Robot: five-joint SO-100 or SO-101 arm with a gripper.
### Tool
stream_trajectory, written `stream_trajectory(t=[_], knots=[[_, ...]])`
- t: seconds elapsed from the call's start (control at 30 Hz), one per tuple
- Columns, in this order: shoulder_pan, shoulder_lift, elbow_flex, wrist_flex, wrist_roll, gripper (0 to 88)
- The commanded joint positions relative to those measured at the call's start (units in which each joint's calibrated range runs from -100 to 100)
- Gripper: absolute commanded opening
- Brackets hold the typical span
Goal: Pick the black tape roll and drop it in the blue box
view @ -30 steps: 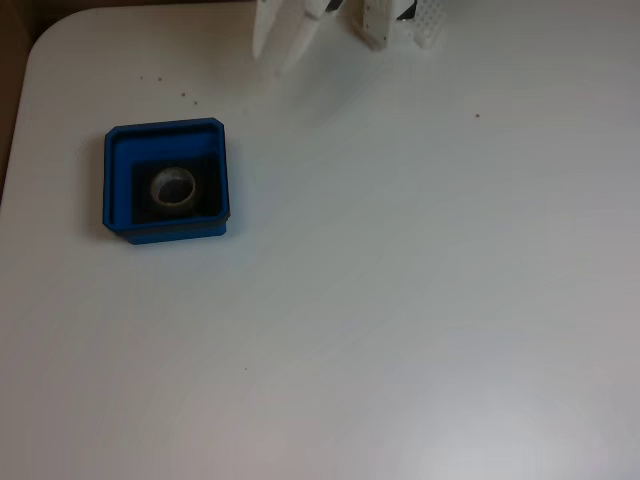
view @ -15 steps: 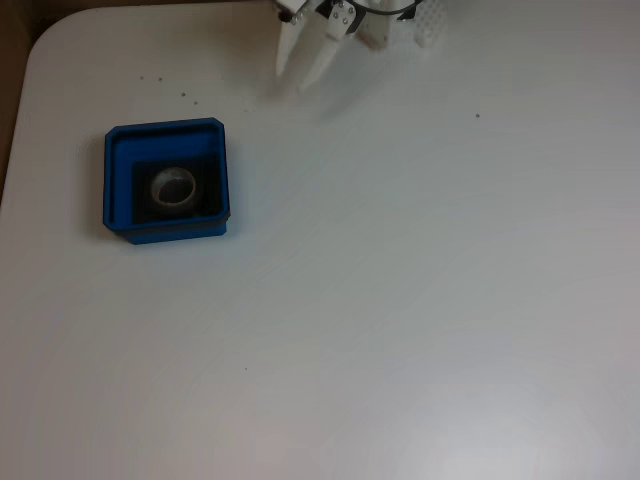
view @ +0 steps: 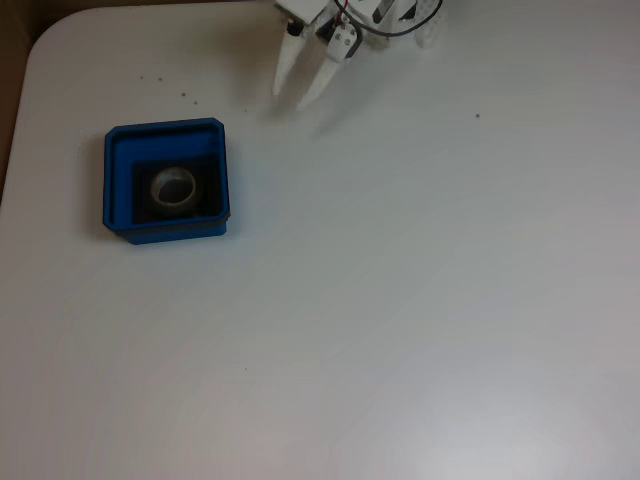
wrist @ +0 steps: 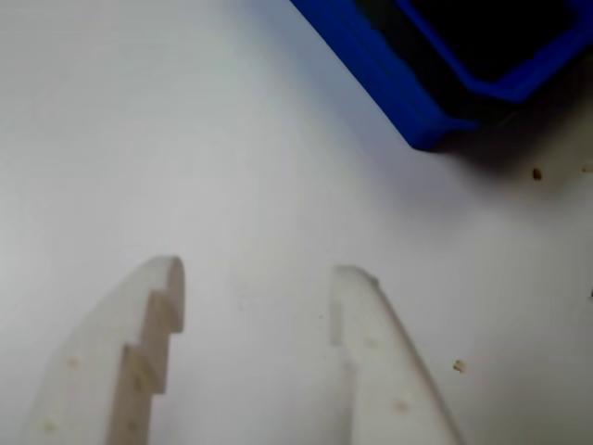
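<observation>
Fixed view: black tape roll inside blue box, at table's nine o'clock; gripper at twelve o'clock, well apart from box.

**What I can't make out**

In the fixed view, my arm runs off the top edge, so just its lower end and my jaws show. In the wrist view, the blue box is cut by the top and right edges; one corner shows, soft with blur, its inside dark. My two fingers leave by the bottom edge. The specks on the tabletop are too small to name.
</observation>
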Motion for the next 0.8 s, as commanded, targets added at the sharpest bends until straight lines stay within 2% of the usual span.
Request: stream_trajectory(t=[0.0,0.3,0.77], knots=[[-1.53,-3.14,0.90,-1.34,0.35,14.2],[-13.84,-5.74,0.90,-1.34,0.35,14.2],[-44.71,-9.58,0.90,-1.34,0.27,13.2]])
